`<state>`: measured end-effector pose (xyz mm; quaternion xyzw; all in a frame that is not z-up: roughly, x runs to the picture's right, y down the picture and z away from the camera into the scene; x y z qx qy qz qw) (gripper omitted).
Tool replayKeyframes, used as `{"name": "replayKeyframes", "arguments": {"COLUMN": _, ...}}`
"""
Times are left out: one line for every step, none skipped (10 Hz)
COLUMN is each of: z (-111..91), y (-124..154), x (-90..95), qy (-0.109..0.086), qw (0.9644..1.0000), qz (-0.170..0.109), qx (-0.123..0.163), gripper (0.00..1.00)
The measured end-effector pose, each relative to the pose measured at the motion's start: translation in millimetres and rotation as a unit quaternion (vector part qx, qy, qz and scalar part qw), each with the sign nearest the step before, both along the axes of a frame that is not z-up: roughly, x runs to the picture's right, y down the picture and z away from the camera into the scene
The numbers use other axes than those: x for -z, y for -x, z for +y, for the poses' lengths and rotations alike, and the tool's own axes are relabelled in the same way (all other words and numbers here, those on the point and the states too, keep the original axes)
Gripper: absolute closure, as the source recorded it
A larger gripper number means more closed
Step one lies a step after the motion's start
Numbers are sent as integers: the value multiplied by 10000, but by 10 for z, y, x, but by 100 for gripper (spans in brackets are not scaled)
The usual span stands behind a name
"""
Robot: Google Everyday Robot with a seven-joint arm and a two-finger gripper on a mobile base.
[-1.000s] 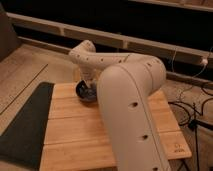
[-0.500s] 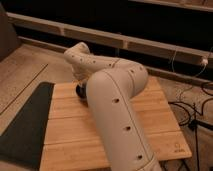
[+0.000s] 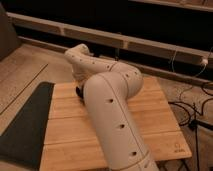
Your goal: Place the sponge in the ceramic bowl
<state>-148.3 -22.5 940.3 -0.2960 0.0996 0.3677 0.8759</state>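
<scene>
My white arm (image 3: pixel 112 115) runs up across the wooden table (image 3: pixel 155 112) and bends down at the wrist over the table's far left part. The gripper (image 3: pixel 79 81) hangs below that wrist and is mostly hidden by the arm. Just beside it a dark sliver of the ceramic bowl (image 3: pixel 78 92) shows on the table; the arm covers the rest of the bowl. The sponge is hidden.
A dark mat (image 3: pixel 25 125) lies on the floor along the table's left side. Cables (image 3: pixel 192 110) trail on the floor to the right. Horizontal rails (image 3: pixel 125 40) run behind the table.
The arm has swung left and lower. It now covers most of the dark bowl, which showed more clearly before.
</scene>
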Motion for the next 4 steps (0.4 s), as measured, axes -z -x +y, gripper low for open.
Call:
{"name": "replayKeyframes", "arguments": {"z": 6, "y": 9, "x": -13, "qy": 18, "qw": 10000, "qz": -5, "qx": 29, "gripper": 26}}
{"name": "replayKeyframes", "arguments": {"z": 17, "y": -5, "x": -18, "qy": 54, "qw": 10000, "qz": 19, "qx": 58, "gripper": 26}}
{"name": "replayKeyframes", "arguments": {"z": 17, "y": -13, "x": -24, "qy": 60, "qw": 10000, "qz": 30, "qx": 60, "gripper": 26}}
{"name": "replayKeyframes", "arguments": {"z": 16, "y": -15, "x": -22, "qy": 61, "qw": 10000, "qz": 32, "qx": 62, "gripper": 26}}
